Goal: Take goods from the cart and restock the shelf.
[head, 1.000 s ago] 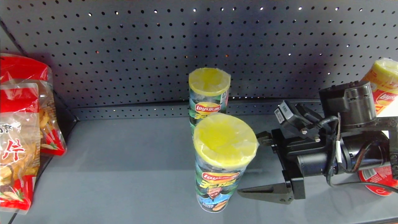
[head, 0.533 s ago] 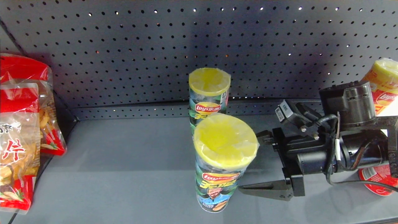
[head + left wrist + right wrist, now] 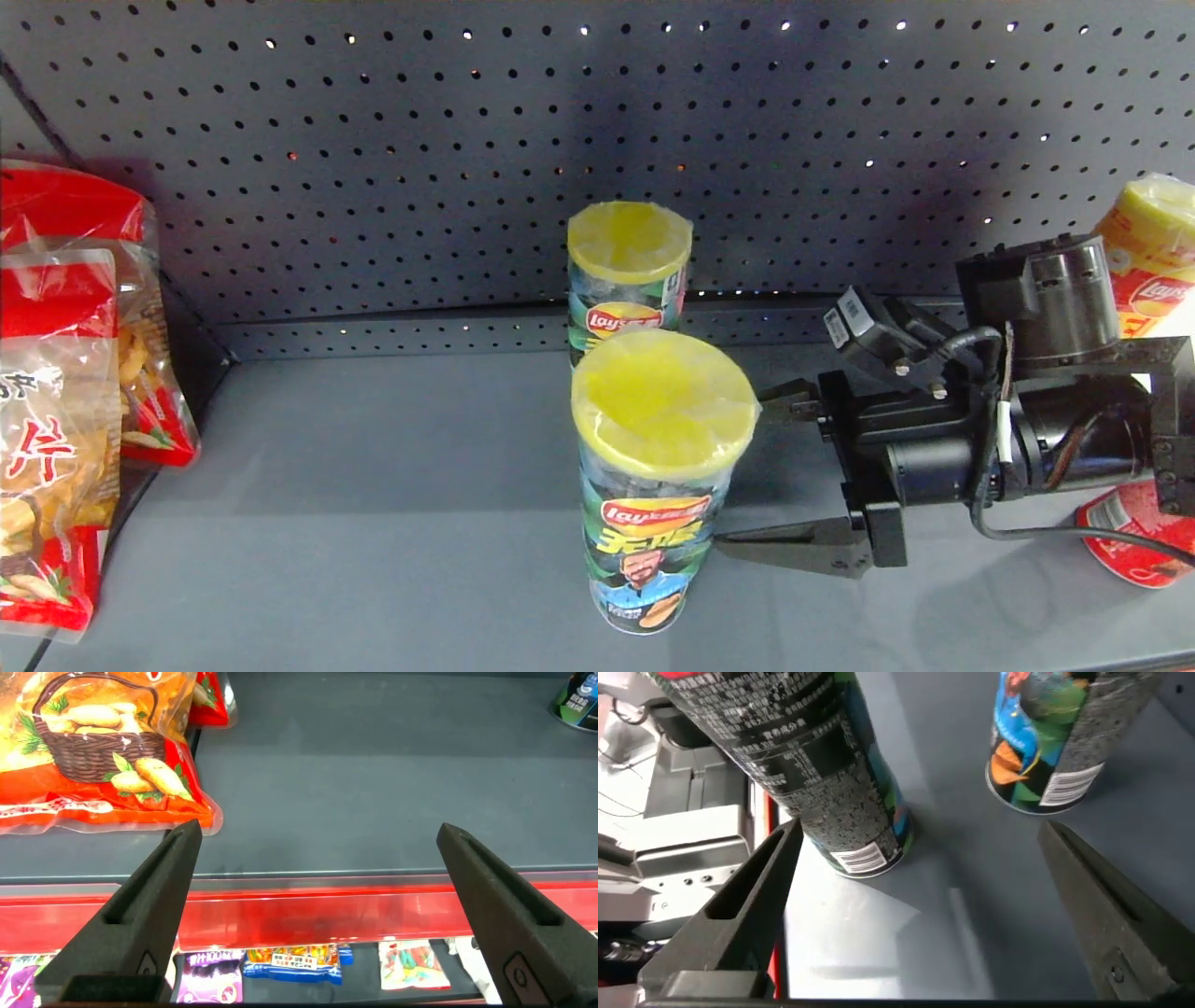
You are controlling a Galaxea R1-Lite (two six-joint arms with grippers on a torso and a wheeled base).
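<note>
Right gripper [image 3: 742,476] is spread wide, pinching nothing. The front can [image 3: 653,485] at its fingertips has just shifted slightly left, still upright on the shelf [image 3: 373,485] before the back can [image 3: 628,271]. Looks placed; retreat seems next.

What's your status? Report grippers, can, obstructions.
Right gripper open beside front chip can; can upright on shelf. Left gripper open, empty, at shelf front. Second can close behind.
</note>
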